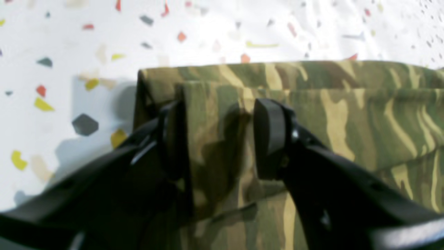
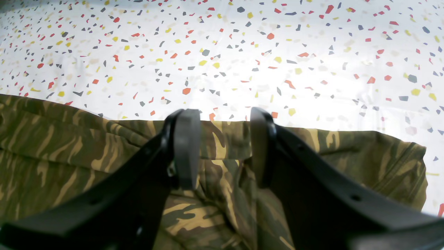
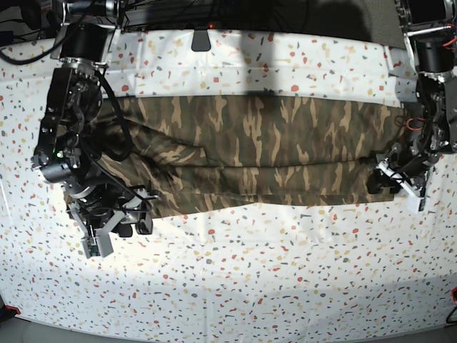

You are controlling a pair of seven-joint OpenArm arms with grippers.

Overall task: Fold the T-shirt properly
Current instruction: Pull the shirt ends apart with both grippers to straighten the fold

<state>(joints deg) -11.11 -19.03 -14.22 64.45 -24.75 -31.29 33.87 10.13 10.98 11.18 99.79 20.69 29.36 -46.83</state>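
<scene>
Camouflage cloth in olive, brown and tan streaks, the T-shirt (image 3: 250, 153) lies folded into a long band across the speckled tablecloth (image 3: 235, 286), its layered edges showing at both ends; the left gripper (image 1: 216, 139) hovers low over the band's folded corner, jaws spread wide with cloth visible between them and nothing pinched; the right gripper (image 2: 222, 149) sits at the opposite end above the near fold, jaws likewise parted, empty; both arms reach down from the table's far side.
</scene>
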